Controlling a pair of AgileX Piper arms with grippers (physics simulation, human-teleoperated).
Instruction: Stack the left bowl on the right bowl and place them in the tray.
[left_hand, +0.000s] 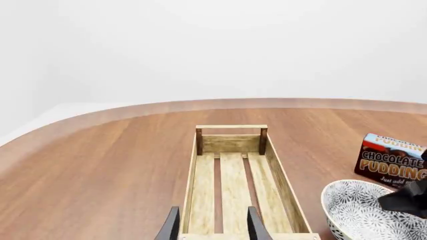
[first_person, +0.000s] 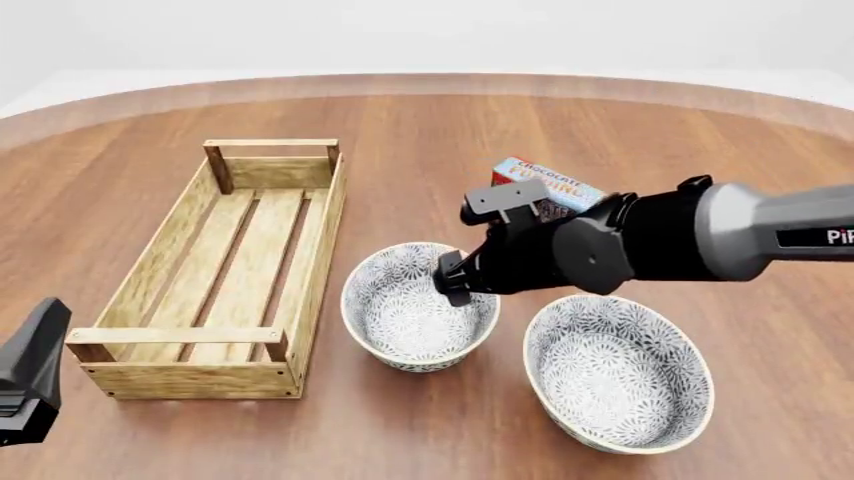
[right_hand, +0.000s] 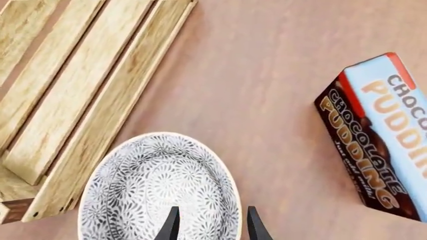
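The left bowl (first_person: 407, 318), white with a dark flower pattern, stands just right of the tray (first_person: 316, 260). The right bowl (first_person: 617, 372) has the same pattern and stands nearer the front. My right gripper (first_person: 454, 282) is open above the left bowl's far right rim. In the right wrist view (right_hand: 212, 227) one finger is over the bowl's inside (right_hand: 153, 185) and one is outside its rim. My left gripper (left_hand: 212, 227) is open and empty at the tray's near end (left_hand: 230, 144); in the front view only its dark body (first_person: 30, 375) shows.
A chocolate pudding box (first_person: 541, 183) lies behind the left bowl, partly hidden by my right arm; it also shows in the right wrist view (right_hand: 377, 135) and the left wrist view (left_hand: 393, 160). The light-wood tray holds nothing.
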